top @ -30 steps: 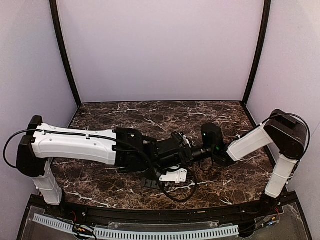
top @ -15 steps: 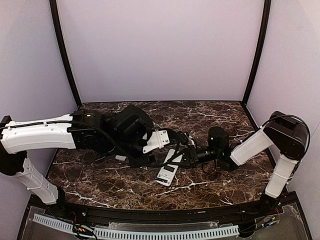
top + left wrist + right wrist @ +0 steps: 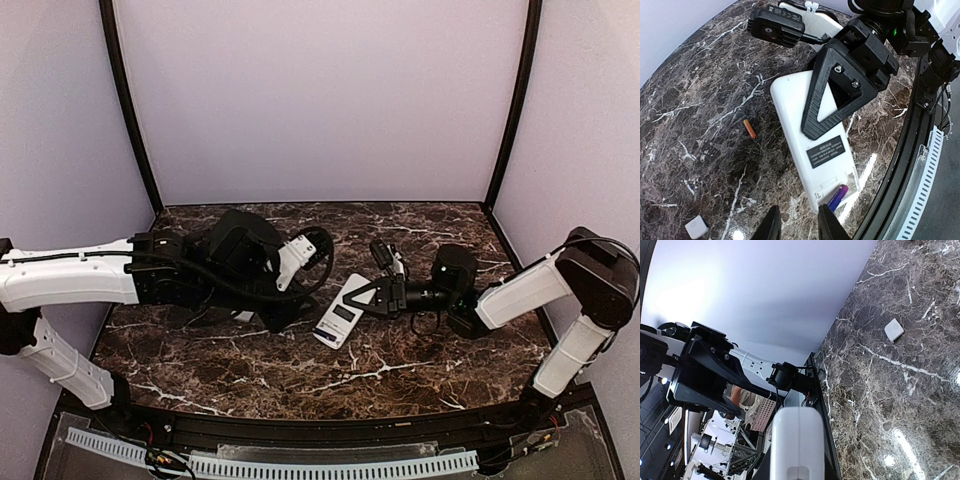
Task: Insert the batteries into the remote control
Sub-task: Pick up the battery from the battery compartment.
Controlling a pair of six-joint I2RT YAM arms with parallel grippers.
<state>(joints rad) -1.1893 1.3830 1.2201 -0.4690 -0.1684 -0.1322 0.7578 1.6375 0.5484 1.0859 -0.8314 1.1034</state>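
Right tool is clamped on the white remote control, back up, purple battery in its open bay. Orange battery lies beside it on the worktop. Left tool is spread, empty.

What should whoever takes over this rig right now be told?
Right gripper: shut on the remote, white back up.
Left gripper: open, empty, by the remote's battery end.
Purple battery: in the open compartment; seating unclear.
Orange battery: loose on the table beside the remote.
Small white piece, perhaps the cover: on the table.
Left to do: load the orange battery.
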